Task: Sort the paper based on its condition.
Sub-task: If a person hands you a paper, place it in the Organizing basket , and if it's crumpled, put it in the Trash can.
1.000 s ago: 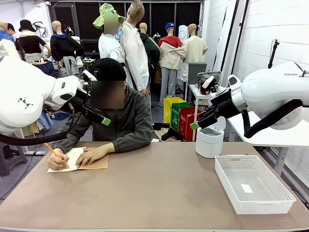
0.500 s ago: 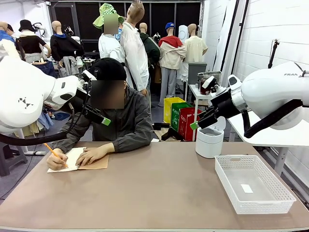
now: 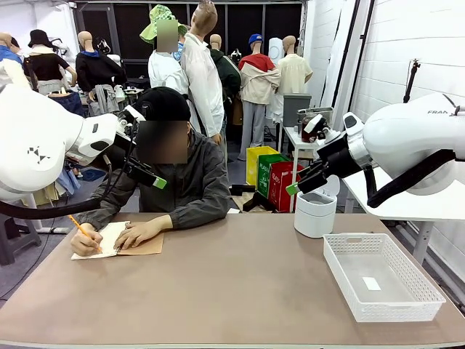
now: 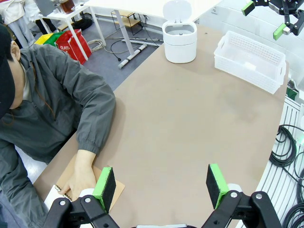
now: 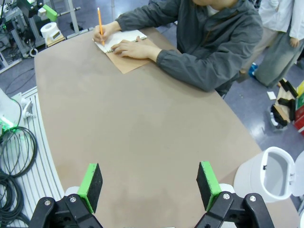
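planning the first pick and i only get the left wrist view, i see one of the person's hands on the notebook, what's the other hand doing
observer: The person's other hand holds an orange pencil, tip down on the page of the open notebook, as if writing.
operator: ok, and anything inside the basket, i mostly see its side from here
observer: A small white rectangle lies flat on the floor of the white basket. Whether it is a paper scrap or a label I can't tell.
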Robot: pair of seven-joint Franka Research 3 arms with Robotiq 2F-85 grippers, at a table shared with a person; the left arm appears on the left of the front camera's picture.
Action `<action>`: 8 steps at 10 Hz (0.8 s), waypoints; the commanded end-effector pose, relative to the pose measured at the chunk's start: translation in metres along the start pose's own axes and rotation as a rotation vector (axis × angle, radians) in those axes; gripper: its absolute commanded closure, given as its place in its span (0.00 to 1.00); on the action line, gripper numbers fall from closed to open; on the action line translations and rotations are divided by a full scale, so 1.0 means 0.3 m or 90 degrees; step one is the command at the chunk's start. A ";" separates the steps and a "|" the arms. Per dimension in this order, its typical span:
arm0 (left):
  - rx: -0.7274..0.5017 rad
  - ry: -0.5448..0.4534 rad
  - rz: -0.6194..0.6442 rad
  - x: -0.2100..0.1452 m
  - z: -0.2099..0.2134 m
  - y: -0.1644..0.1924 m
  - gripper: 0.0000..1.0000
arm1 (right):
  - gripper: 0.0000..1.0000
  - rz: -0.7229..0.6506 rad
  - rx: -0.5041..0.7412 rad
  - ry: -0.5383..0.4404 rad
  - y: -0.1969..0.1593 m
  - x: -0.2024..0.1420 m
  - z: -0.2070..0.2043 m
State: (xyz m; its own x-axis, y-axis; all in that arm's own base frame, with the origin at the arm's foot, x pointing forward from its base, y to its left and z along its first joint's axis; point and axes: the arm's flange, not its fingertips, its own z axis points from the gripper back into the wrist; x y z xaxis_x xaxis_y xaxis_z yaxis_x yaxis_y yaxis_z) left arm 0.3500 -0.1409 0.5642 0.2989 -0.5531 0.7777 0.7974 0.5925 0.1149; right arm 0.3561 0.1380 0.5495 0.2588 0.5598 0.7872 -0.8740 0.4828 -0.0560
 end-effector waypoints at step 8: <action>-0.003 0.002 0.006 -0.001 0.001 0.000 0.00 | 0.00 0.004 0.010 -0.007 -0.007 -0.005 -0.008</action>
State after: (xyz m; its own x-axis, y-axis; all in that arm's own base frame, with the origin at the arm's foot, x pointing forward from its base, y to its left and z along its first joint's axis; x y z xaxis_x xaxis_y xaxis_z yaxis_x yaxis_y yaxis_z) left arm 0.3500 -0.1409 0.5642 0.2989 -0.5531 0.7777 0.7974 0.5925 0.1149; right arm 0.3560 0.1380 0.5495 0.2586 0.5599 0.7872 -0.8740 0.4827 -0.0561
